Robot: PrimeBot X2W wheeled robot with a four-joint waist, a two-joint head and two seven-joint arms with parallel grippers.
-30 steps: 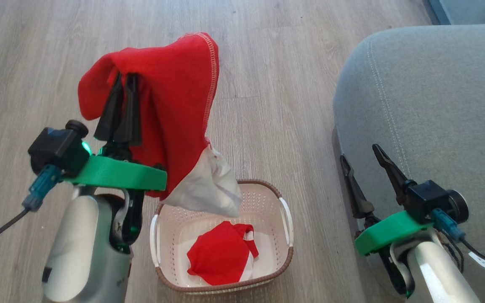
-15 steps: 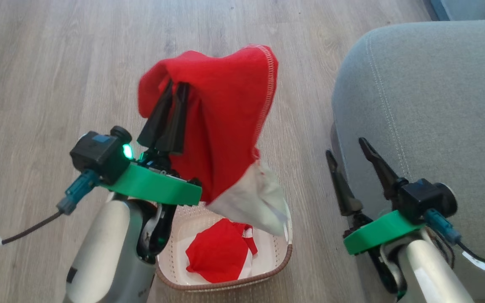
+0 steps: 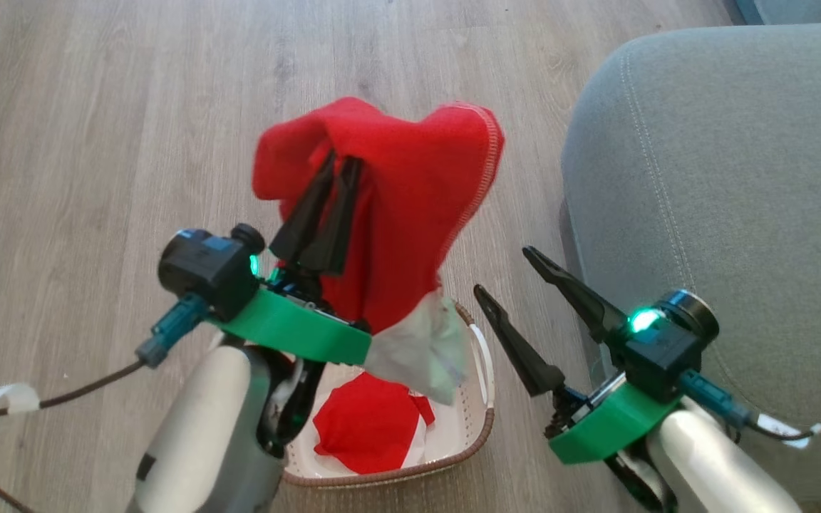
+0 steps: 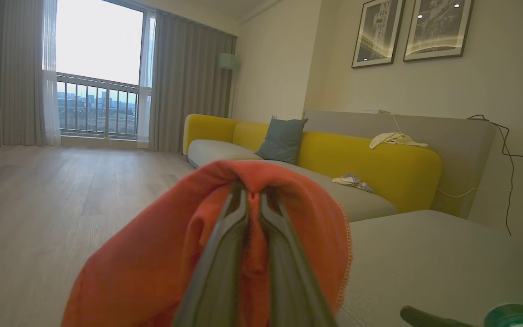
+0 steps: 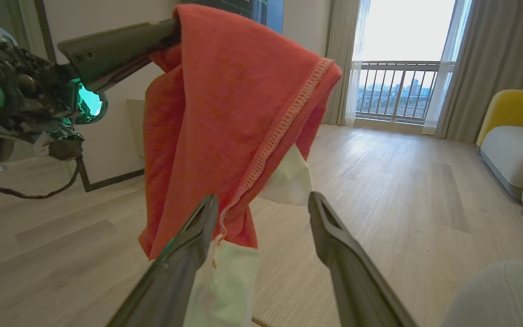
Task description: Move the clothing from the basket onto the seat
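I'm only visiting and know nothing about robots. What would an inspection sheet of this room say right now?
Surface: pale wooden floor.
Job's things: held garment, red, hangs above the basket; second garment lies inside it; grey seat on the robot's right, no clothing on the part seen.
Clutter: two small cloths on the yellow sofa.
Grippers: left gripper shut on the held garment; right gripper open, empty.
Cables: one cable trails from the left wrist, another from the right.
Surroundings: balcony window, curtains, two framed pictures.
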